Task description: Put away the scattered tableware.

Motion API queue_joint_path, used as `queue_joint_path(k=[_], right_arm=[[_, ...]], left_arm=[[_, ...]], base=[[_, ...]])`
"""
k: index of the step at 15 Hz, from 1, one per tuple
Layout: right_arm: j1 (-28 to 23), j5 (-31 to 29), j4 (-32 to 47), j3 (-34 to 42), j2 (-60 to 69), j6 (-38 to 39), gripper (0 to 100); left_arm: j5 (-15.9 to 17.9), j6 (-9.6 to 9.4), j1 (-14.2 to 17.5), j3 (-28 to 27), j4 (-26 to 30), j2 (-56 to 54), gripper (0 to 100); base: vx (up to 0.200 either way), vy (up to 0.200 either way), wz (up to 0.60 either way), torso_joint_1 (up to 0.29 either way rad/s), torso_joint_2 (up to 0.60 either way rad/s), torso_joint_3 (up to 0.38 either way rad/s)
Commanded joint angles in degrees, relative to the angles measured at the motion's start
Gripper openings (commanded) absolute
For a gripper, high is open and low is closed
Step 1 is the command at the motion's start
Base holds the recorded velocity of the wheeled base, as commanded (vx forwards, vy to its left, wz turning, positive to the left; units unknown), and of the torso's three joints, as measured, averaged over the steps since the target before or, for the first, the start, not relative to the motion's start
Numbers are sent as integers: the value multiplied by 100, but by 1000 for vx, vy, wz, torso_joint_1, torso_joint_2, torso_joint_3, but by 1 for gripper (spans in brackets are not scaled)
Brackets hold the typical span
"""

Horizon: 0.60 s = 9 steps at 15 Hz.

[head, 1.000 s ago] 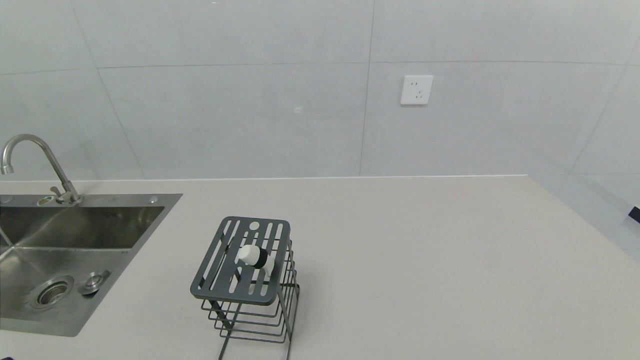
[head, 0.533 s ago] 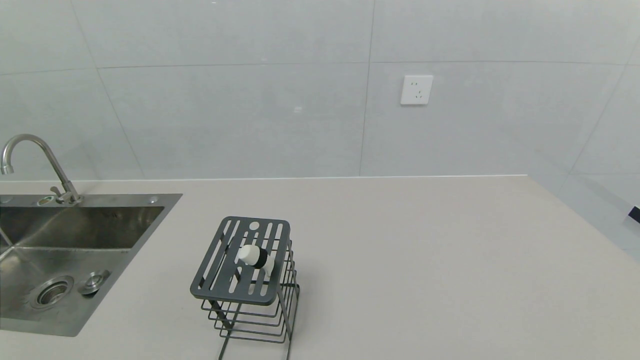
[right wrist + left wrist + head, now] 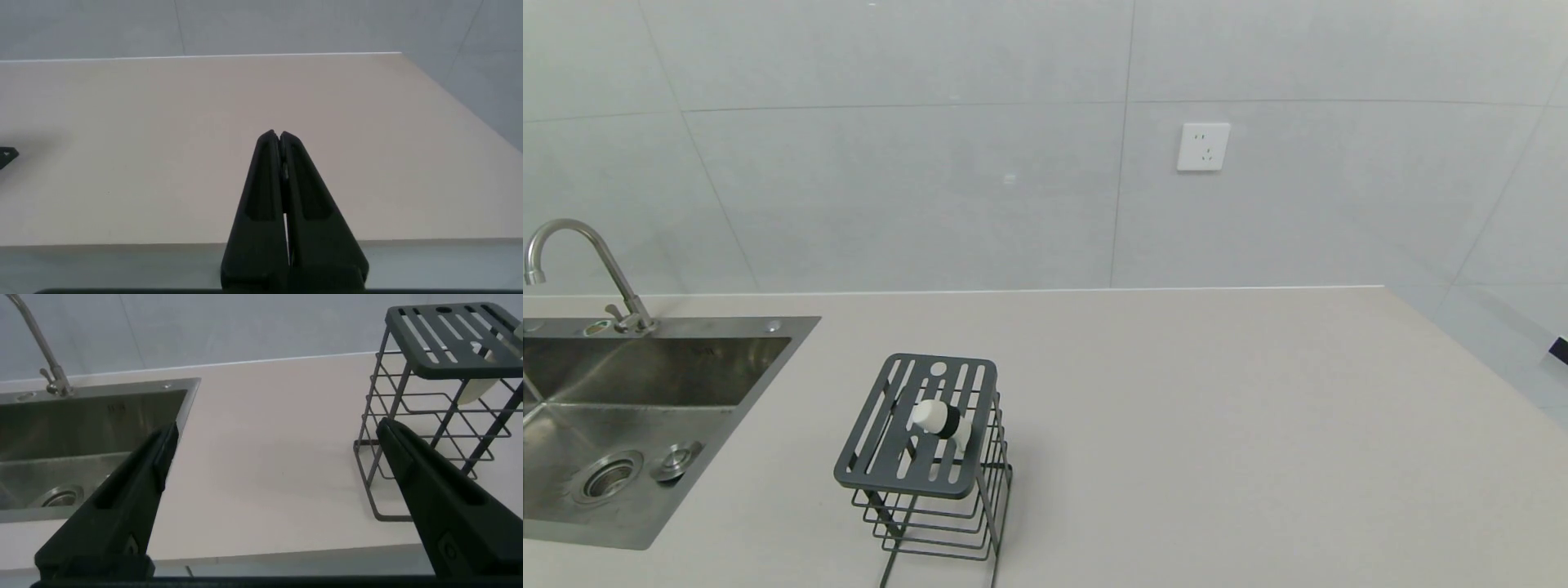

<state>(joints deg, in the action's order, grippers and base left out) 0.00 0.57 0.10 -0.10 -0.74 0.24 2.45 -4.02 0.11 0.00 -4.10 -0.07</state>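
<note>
The one piece of tableware in sight was a small white item with a black band (image 3: 939,420). It sat tilted at the top of a dark metal rack (image 3: 907,482), its rounded white end above the slotted top plate and its lower part inside the wire cage under the plate. It was too small in the head view to say what kind of piece it was; perhaps a little cup or a holder. From the left wrist camera a pale shape (image 3: 476,388) showed behind the wires, just under the top plate of the rack (image 3: 458,371).

The rack stood on a pale beige counter (image 3: 1217,425), near its front edge and just beside the right side of a steel sink (image 3: 670,371). In the sink basin lay a round drain (image 3: 607,479) and a metal stopper (image 3: 676,460) close to it. A curved faucet (image 3: 584,253) rose at the back of the sink. Behind the counter was a grey tiled wall (image 3: 931,180) with a white outlet (image 3: 1203,147).

The left gripper (image 3: 278,433) was released, its two black fingers (image 3: 122,506) spread wide, low before the counter edge and facing the space between sink and rack. The right gripper (image 3: 279,139) was clenched, its fingers pressed together on nothing, before the bare right part of the counter (image 3: 163,147).
</note>
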Motion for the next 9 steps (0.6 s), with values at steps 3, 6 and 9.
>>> queue_joint_path(k=[3, 6, 9], right_arm=[[0, 4, -1, 1, 4, 2, 0], [0, 4, -1, 1, 4, 2, 0], [0, 4, -1, 1, 4, 2, 0]], left_arm=[[36, 42, -2, 0, 374, 7, 100], [19, 121, -2, 0, 392, 7, 100], [10, 191, -2, 0, 401, 7, 100]], base=[[0, 0, 0, 0, 0, 0], [0, 0, 0, 0, 0, 0], [0, 0, 0, 0, 0, 0]])
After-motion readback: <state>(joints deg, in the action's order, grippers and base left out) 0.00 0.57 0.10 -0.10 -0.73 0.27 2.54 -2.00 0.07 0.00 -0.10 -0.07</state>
